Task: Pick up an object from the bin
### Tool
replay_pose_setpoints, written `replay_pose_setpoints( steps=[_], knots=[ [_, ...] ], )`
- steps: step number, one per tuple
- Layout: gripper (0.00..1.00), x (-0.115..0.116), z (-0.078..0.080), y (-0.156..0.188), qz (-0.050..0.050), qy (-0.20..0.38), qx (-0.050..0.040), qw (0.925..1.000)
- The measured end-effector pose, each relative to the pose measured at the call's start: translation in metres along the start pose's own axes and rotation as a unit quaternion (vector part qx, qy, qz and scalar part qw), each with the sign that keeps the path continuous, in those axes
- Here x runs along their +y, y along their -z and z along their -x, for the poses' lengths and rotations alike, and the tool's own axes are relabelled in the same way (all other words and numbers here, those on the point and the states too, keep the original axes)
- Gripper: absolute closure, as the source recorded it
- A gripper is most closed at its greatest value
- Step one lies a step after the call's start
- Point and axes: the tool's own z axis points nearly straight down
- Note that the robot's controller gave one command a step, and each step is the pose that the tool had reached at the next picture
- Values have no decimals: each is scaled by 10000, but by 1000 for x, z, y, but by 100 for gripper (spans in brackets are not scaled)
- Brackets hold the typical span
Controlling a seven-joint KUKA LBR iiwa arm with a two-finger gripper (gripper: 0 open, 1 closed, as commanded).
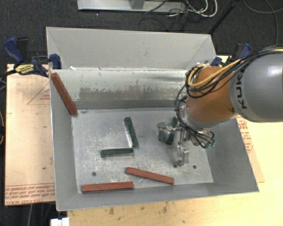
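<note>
**Five sticks lie left of the gripper (180,160)**

Farthest off, a brown stick (63,94) leans on the bin wall (61,149). Nearer, a dark green stick (117,151) and a second green stick (130,132) form an L. Nearest, a red-brown stick (150,175) lies just down-left, untouched. Whether the gripper is open or closed cannot be told.
</note>
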Motion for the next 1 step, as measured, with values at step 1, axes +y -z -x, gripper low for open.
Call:
replay_pose_setpoints(
  steps=[1],
  knots=[
    [0, 0, 0, 0, 1, -1, 2, 10000]
  ],
)
